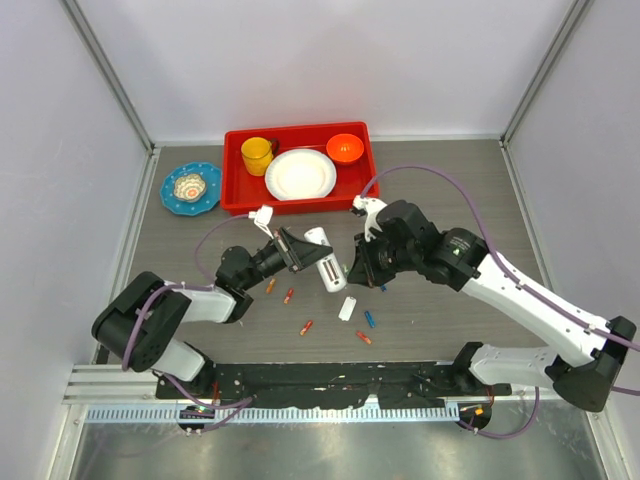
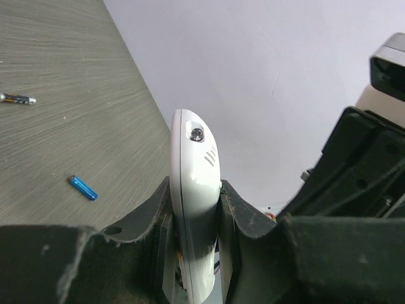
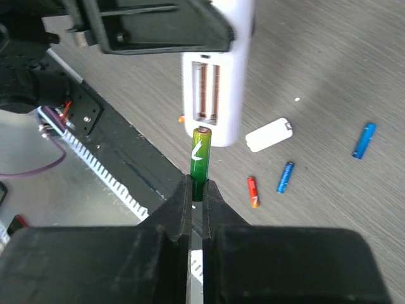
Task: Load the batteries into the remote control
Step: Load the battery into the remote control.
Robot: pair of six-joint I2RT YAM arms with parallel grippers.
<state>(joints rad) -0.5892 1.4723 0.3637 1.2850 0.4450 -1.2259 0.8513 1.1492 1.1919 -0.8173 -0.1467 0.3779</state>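
Observation:
My left gripper (image 2: pixel 196 188) is shut on the white remote control (image 2: pixel 193 149) and holds it above the table, edge-on between the pads. In the top view the remote control (image 1: pixel 325 262) sits between the left gripper (image 1: pixel 303 250) and the right gripper (image 1: pixel 356 270). My right gripper (image 3: pixel 199 189) is shut on a green battery (image 3: pixel 201 155). The battery's tip is still short of the remote control's (image 3: pixel 218 76) open battery recess (image 3: pixel 205 92), where two spring coils show. Loose orange (image 3: pixel 253 191) and blue (image 3: pixel 285 177) batteries lie on the table.
A small white cover piece (image 1: pixel 347 308) lies among the scattered batteries (image 1: pixel 306 327). At the back stands a red tray (image 1: pixel 236 170) with a yellow cup, a white plate and an orange bowl. A blue dish (image 1: pixel 191 188) lies to its left.

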